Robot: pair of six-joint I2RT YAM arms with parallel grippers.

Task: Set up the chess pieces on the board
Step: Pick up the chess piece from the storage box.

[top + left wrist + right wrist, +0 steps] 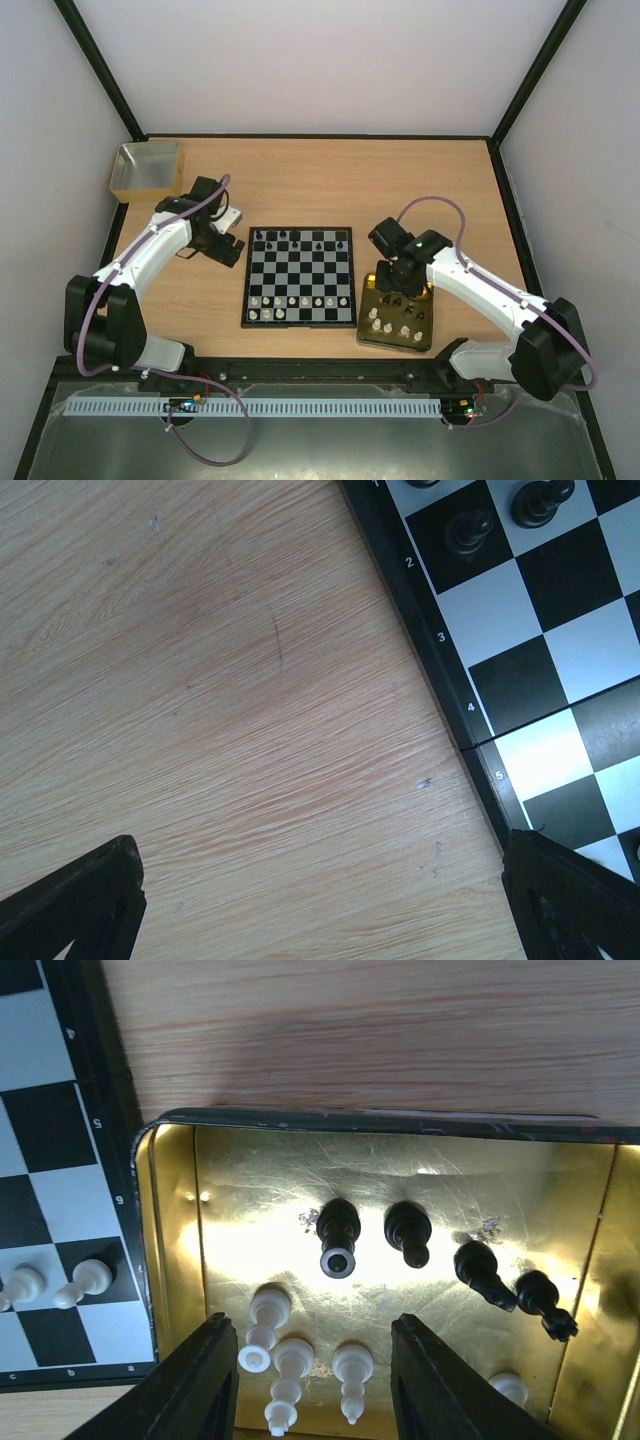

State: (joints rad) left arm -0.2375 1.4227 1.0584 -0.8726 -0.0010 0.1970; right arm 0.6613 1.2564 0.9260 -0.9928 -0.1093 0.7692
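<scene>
Right claw (312, 1360), open, hovers well above the chess pieces (285, 1378) in the gold tray (172, 1222); closing now would pinch none.

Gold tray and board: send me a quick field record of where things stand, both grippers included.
board: partly set
black board pieces: far rows
white board pieces: near rows
gold tray: just right of board
black tray pieces: four, loose
white tray pieces: at least four, loose
right gripper: open, above tray, holding nothing
left gripper: open, over table left of board, holding nothing
</scene>
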